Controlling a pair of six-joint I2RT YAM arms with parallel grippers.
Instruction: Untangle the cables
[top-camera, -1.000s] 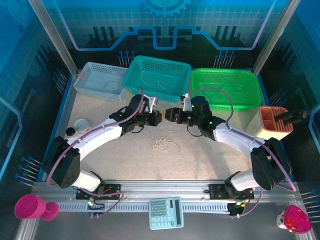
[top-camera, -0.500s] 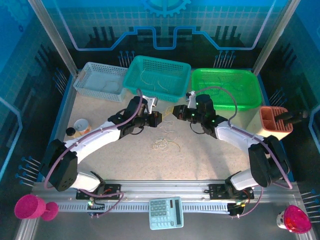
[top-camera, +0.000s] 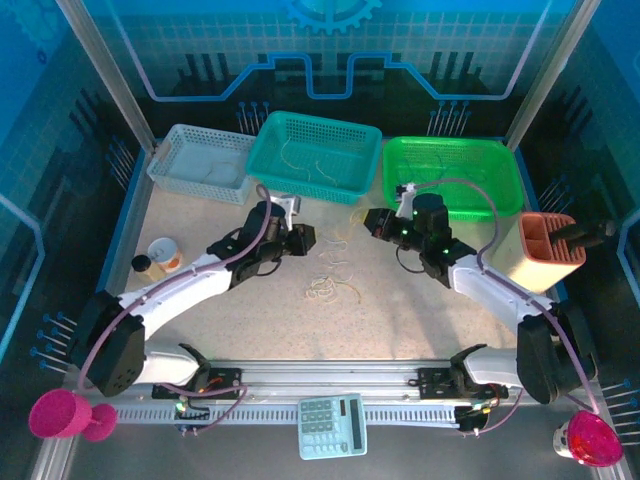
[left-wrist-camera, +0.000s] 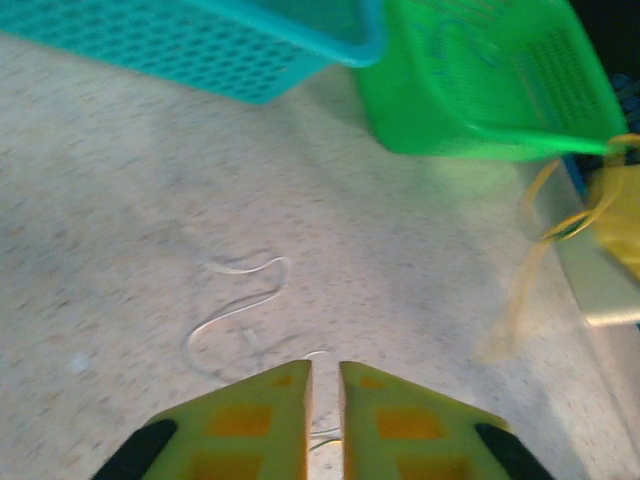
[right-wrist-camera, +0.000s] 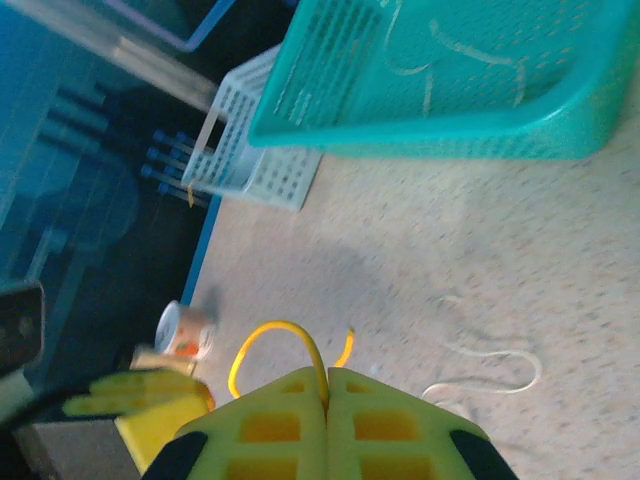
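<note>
Right hand (right-wrist-camera: 327, 373) tight on yellow cable (right-wrist-camera: 275, 324)

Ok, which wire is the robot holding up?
The yellow wire, looping up from the shut right fingers. The pale wires lie loose on the table.

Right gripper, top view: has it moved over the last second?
Yes. The right gripper, shut on a thin yellow wire strand, has pulled rightward, ending by the near left corner of the green plastic basket.
</note>
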